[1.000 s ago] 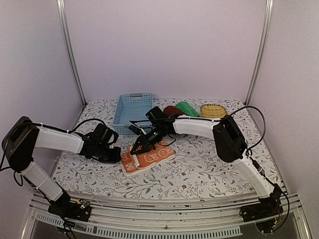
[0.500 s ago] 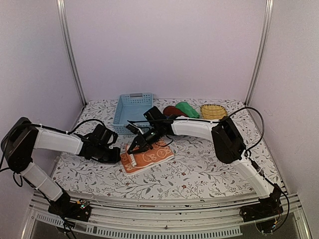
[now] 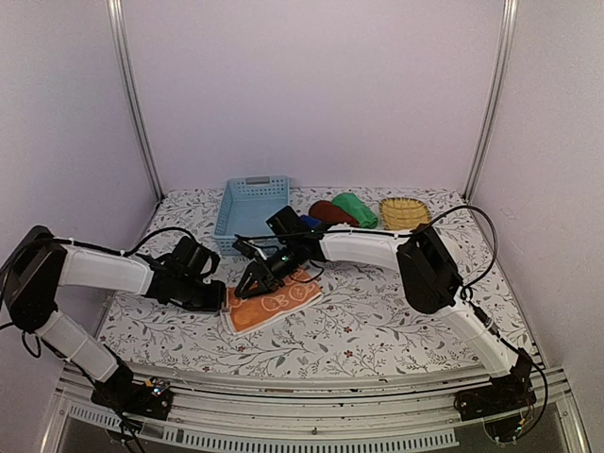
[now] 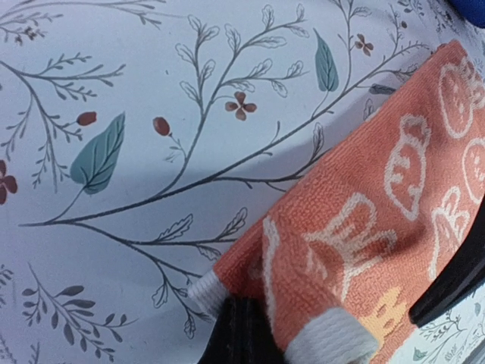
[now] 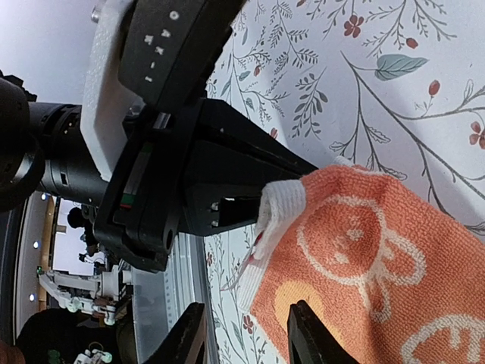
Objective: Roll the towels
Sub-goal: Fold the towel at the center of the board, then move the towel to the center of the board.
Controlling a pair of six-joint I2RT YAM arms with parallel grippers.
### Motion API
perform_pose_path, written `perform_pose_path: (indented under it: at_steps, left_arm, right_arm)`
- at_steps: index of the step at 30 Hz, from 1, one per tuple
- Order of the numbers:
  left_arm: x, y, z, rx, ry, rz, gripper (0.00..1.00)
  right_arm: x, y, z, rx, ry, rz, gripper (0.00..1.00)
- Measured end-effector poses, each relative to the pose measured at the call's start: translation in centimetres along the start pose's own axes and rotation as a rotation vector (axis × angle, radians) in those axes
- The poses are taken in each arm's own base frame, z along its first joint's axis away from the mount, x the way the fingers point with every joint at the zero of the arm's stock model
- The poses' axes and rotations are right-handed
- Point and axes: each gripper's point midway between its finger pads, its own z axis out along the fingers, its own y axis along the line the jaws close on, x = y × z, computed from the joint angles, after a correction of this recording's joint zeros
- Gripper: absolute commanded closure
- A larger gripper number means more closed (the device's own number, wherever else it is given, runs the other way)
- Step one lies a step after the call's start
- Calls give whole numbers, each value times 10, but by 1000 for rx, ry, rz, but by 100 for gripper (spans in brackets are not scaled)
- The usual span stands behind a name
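The orange towel (image 3: 274,304) with its white pattern lies spread on the flowered table. My left gripper (image 3: 224,297) is shut on its white-hemmed left corner (image 4: 333,341), and one dark finger (image 4: 242,334) shows under the cloth. My right gripper (image 3: 253,283) hovers open just over the towel's left end (image 5: 364,250), with nothing between its fingertips (image 5: 189,334). In the right wrist view the left gripper (image 5: 227,182) pinches the white hem (image 5: 284,201). A maroon towel (image 3: 326,211), a green towel (image 3: 354,208) and a dark blue one (image 3: 310,222) lie at the back.
A light blue plastic basket (image 3: 252,209) stands at the back left of the towels. A yellow wicker tray (image 3: 404,209) sits at the back right. The right arm reaches across the table's middle. Metal frame posts stand at both back corners.
My right gripper has opened and let go of the orange towel, shifting slightly left. The towel's lifted left end has dropped and it lies flatter, a bit further left. The left gripper keeps its hold.
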Motion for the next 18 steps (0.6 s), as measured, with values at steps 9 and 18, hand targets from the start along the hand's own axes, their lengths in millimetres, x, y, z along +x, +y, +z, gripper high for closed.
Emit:
perform_pose_path:
  at_steps: [9,18]
  left_arm:
    - [-15,11,-40,-66,-90,-51,100]
    - [-39,3,-65,-43,-174,-90,100]
  right_arm:
    - [-2,-3,-29,6,-16,-61,62]
    - [-38,-25,-124,158,-154,-206,66]
